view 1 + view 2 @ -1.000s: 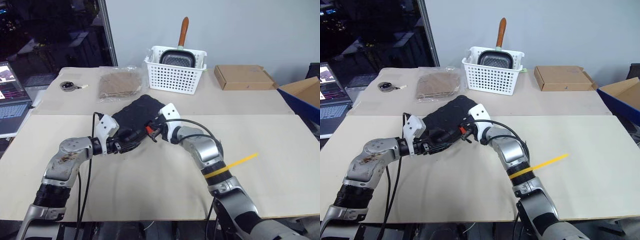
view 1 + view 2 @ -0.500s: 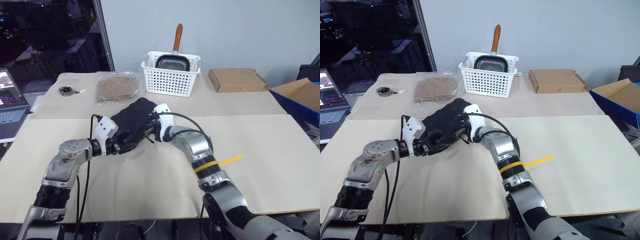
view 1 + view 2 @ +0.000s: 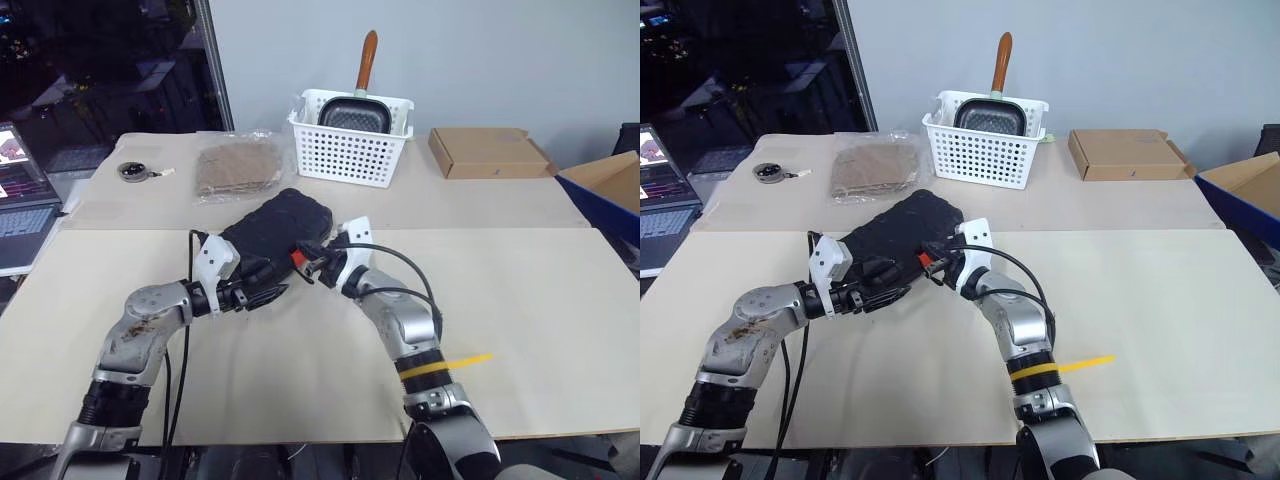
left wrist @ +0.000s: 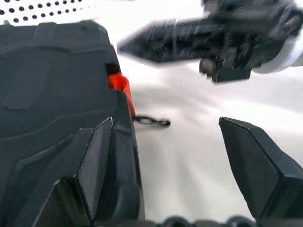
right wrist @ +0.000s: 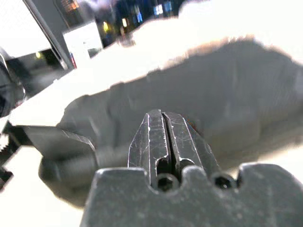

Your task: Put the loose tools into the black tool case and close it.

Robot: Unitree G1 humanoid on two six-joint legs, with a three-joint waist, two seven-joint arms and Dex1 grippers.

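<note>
Since a second ago the right gripper [image 3: 310, 262] has lifted slightly and drawn back from the case's [image 3: 275, 225] latch [image 4: 118, 84], its fingers pressed together and holding nothing. Closed, the case lies on the table [image 3: 520, 300] between the two grippers, in front of the basket [image 3: 350, 140]. Its orange latch sits just beside the right fingertips. The left gripper [image 3: 262, 292] has its fingers spread wide, one finger [image 4: 94, 165] against the case's near edge, the other [image 4: 258, 165] over bare table.
</note>
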